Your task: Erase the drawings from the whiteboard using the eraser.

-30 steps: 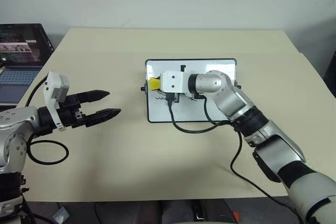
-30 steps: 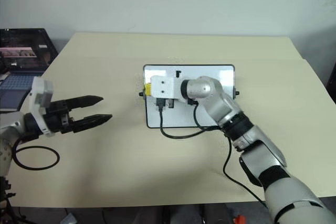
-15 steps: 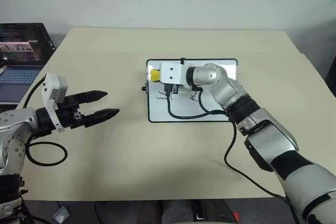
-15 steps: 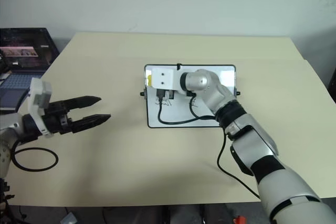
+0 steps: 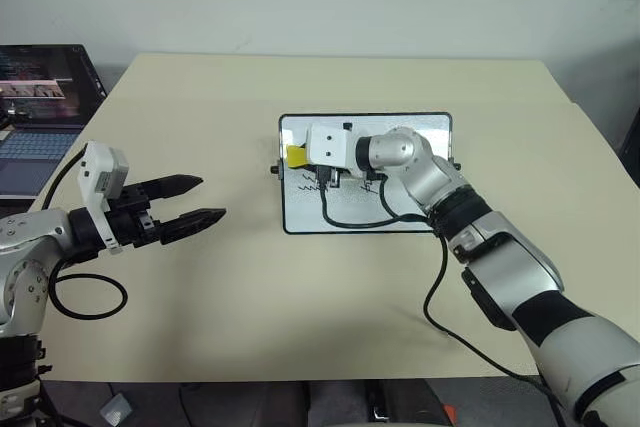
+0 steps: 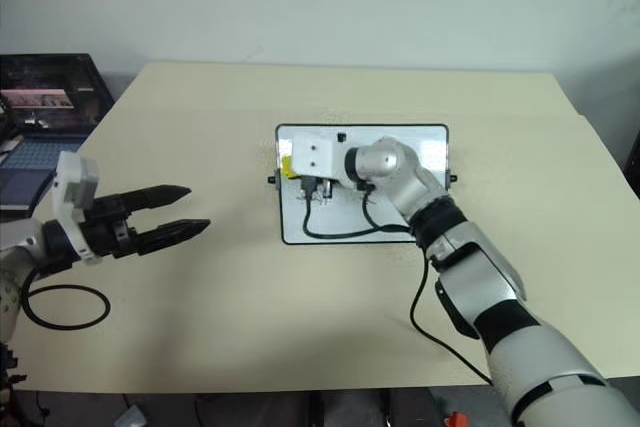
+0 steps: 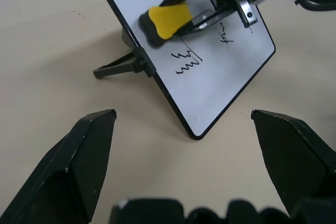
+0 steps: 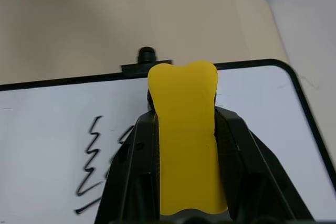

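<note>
Your right claw (image 8: 184,203) is clamped on the yellow eraser (image 8: 185,140), pressed against the whiteboard (image 5: 420,127) near its top left corner, so you're mid-wipe; next, I'd judge, drag it down across the squiggles (image 7: 190,62) just below it. Your left claw (image 5: 205,199) hangs open and empty, well off to the side. Its wrist view shows the stand leg (image 7: 113,68), which the head views miss.

Yellow eraser (image 7: 167,20) with a dark base; glossy white whiteboard (image 7: 210,82) framed in thin black; black zigzag drawings (image 7: 190,62); pale beige table (image 5: 300,287); black fingers of the left gripper (image 5: 205,200) on a white-and-silver arm.
</note>
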Robot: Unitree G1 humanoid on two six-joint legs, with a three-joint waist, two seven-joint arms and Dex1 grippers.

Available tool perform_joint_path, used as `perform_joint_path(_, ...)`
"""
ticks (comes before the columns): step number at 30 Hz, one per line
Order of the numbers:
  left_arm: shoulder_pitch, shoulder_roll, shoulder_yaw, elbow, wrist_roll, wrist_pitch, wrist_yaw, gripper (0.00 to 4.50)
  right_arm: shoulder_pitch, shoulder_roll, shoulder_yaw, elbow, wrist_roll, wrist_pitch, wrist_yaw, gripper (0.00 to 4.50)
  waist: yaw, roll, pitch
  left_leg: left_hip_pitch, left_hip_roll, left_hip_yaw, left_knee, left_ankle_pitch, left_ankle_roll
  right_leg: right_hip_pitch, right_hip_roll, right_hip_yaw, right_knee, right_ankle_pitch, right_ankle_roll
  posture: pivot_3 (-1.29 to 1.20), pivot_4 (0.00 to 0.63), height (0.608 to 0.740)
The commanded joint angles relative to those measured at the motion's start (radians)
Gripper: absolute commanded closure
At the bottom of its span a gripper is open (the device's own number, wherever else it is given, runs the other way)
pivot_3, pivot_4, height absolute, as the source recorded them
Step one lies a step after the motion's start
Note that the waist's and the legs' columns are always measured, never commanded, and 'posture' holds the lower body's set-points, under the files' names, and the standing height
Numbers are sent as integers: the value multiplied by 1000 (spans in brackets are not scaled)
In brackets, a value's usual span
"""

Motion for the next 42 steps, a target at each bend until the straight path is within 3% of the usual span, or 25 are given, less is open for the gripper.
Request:
perform_joint_path(1,-1,13,49,-41,-14,-11,2,0,56,-21,19,-42,-30,29,25,3393,0,0,0,1,0,0,0,0,0,1,0,0,0,0,0,0,150,740)
perform_joint_path(10,-18,13,43,-76,-23,26,28,0,220,-62,62,-230,-76,99,70,3396,1,-2,-1,3,0,0,0,0,0,2,0,0,0,0,0,0,150,740)
perform_joint_path(16,-32,11,33,-80,-22,37,35,0,261,-69,73,-247,-100,116,54,3397,1,-3,-2,4,0,1,0,0,0,2,0,1,1,0,0,0,150,740)
perform_joint_path(36,-29,5,25,26,25,-53,-31,0,-84,-122,38,-1,-145,36,-113,3399,2,-3,-2,3,0,2,-1,3,3,1,0,1,0,2,-4,0,150,740)
perform_joint_path(42,-50,9,16,31,26,-48,-31,0,-115,-119,37,50,-144,6,-114,3405,2,-3,-2,3,0,1,-1,3,3,1,0,1,-1,2,-4,0,150,740)
